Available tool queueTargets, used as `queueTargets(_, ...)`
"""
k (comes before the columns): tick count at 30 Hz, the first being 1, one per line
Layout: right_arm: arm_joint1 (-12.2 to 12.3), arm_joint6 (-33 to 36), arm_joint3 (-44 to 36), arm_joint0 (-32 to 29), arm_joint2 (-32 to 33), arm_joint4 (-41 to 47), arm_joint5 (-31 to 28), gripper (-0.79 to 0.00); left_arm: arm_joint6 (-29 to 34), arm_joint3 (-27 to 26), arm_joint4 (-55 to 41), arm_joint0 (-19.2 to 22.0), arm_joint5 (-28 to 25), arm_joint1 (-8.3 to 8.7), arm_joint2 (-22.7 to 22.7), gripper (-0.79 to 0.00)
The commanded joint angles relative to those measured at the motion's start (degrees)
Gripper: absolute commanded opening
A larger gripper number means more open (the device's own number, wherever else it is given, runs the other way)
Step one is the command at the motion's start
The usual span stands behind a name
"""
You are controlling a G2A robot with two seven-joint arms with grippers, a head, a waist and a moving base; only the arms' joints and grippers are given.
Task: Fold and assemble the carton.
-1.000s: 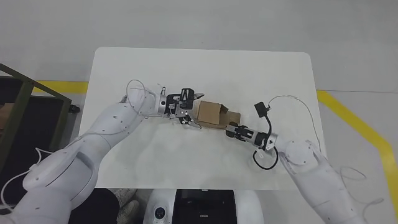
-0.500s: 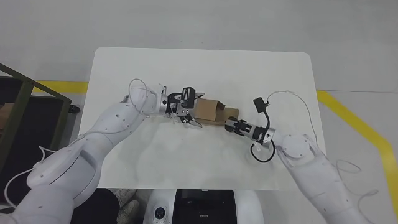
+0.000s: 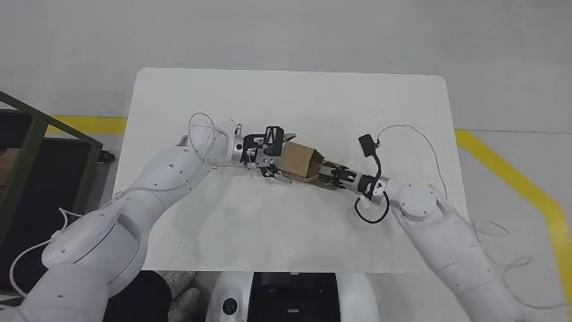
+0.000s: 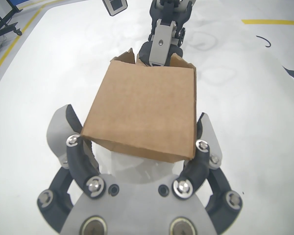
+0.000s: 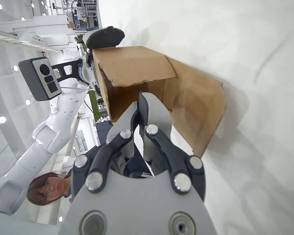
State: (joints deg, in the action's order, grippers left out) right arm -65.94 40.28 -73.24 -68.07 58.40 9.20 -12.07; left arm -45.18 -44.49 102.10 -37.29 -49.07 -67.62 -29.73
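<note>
My left gripper (image 4: 136, 118) has its open jaws around one end of the carton (image 4: 142, 103) on the counter (image 3: 179, 98); my right gripper (image 5: 140, 99), jaws pinched together, pokes into its open end.

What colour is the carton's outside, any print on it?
The carton is plain brown cardboard with no print visible; the left wrist view shows it best.

White arms (image 3: 161, 183), silver-black screw-studded left pincer (image 4: 136, 112)
</note>
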Motion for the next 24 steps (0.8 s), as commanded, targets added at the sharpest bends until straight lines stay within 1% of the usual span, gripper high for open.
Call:
queueTargets(1, 0.1, -0.4, 0.0, -0.6, 0.6, 0.6, -0.8, -0.785, 0.0, 0.1, 0.0, 0.0, 0.0, -0.03, 0.0, 0.0)
queueTargets(6, 0.5, -0.2, -1.0, -2.3, 1.9, 0.1, -0.8, -0.785, 0.2, 0.5, -0.1, 0.0, 0.0, -0.13, -0.1, 0.0)
queueTargets(8, 0.9, -0.7, -2.2, -4.0, 3.3, 0.1, -1.4, -0.785, 0.3, 0.6, -0.3, 0.0, 0.0, -0.17, -0.2, 0.0)
queueTargets(11, 1.7, -0.3, -5.5, -7.5, 5.8, 0.0, -1.9, -0.785, 0.4, 0.7, -0.3, 0.0, 0.1, -0.19, -0.3, 0.0)
queueTargets(15, 2.5, 1.4, -10.4, -11.0, 7.2, -2.0, -0.6, -0.785, 0.4, 0.8, -0.4, 0.0, 0.0, -0.19, -0.4, 0.0)
queueTargets(19, 2.3, 1.0, -11.0, -10.5, 6.6, -2.0, 1.7, -0.785, 0.5, 0.7, -0.4, -0.1, 0.1, -0.23, -0.5, 0.0)
queueTargets(24, 1.3, 1.5, -6.7, -6.6, 3.7, 0.8, 1.4, -0.785, 0.4, 0.6, -0.2, -0.1, 0.1, -0.25, -0.6, 0.0)
